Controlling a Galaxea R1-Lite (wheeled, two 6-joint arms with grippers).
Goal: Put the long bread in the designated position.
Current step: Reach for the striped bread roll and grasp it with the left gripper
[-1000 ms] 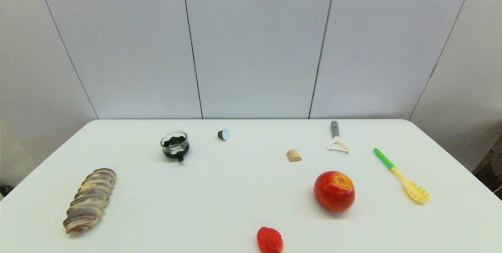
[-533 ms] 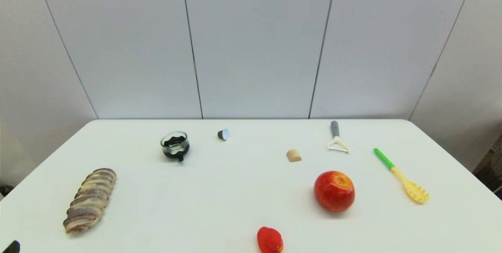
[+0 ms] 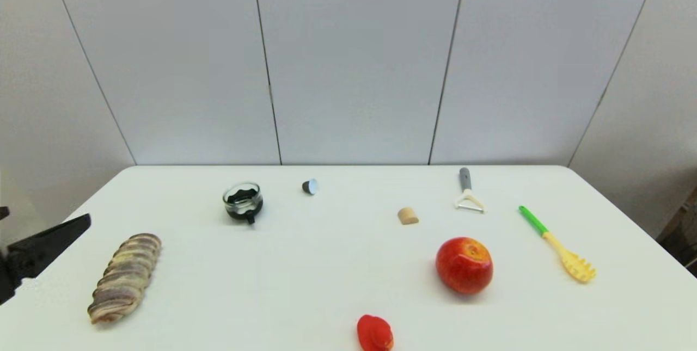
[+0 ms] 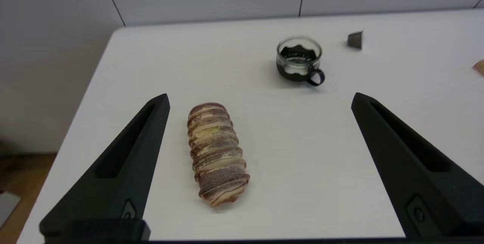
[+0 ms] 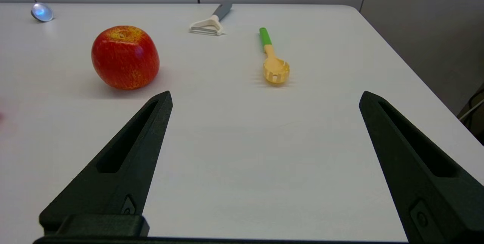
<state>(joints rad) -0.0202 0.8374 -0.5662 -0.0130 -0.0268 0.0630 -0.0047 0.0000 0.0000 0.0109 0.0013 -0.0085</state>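
Note:
The long bread lies on the white table at the near left, a ridged loaf striped brown and cream, pointing away from me. In the left wrist view the long bread sits just inside the left finger. My left gripper is open above the table, short of the loaf and holding nothing. One of its fingers shows at the left edge of the head view, left of the bread. My right gripper is open and empty over the near right of the table, out of the head view.
A glass cup with dark contents and a small capsule stand at the back. A tan cork block, peeler, red apple and green-handled pasta spoon lie to the right. A red object is at the front edge.
My left gripper has come into the head view from the lower left corner and risen to beside the bread. Nothing on the table has moved.

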